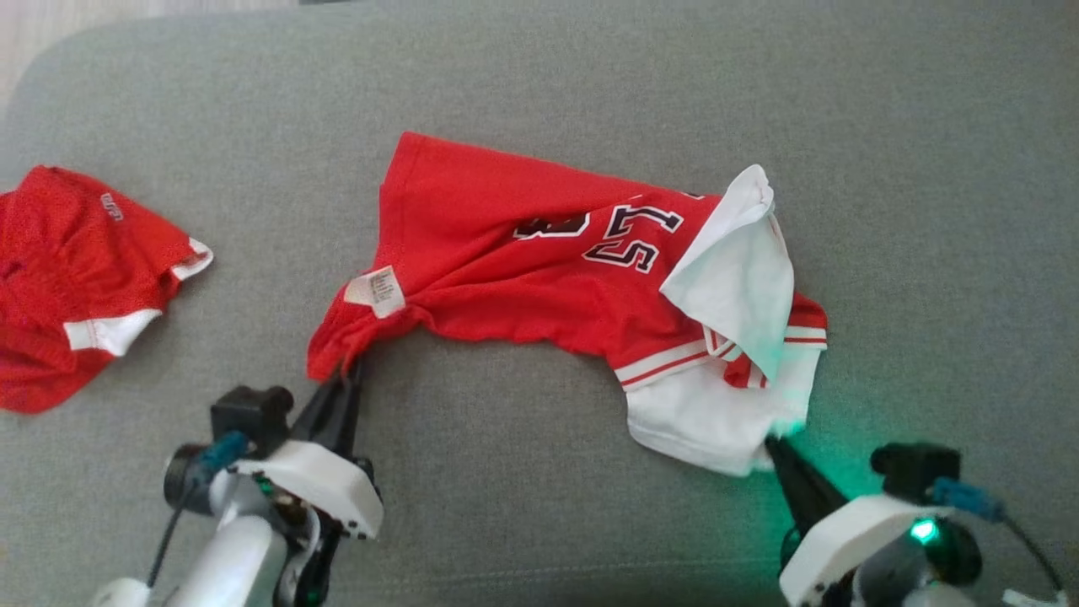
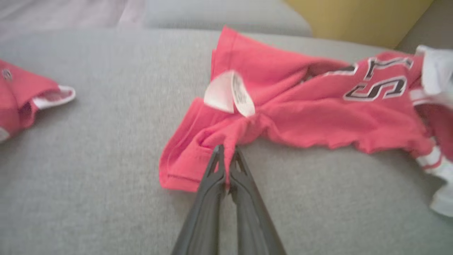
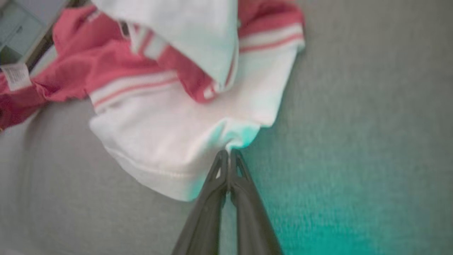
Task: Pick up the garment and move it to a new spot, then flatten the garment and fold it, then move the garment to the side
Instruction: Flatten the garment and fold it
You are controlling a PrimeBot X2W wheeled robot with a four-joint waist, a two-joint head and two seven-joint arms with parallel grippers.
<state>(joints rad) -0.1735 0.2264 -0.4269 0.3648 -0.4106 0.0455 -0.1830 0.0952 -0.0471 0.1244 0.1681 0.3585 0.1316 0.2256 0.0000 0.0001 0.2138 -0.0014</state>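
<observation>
Two grips on the jersey (image 1: 523, 278): left gripper (image 1: 348, 369) clamps its red corner, right gripper (image 1: 771, 439) seemingly its white hem.

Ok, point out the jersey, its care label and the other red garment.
jersey (image 1: 506, 287), head view, red body below the number.
care label (image 2: 230, 94), left wrist view, middle of the white tag.
other red garment (image 1: 76, 270), head view, its red middle.

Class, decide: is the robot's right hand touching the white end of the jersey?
Touching. The right wrist view shows the right hand shut on the jersey, white cloth puckering there.
</observation>
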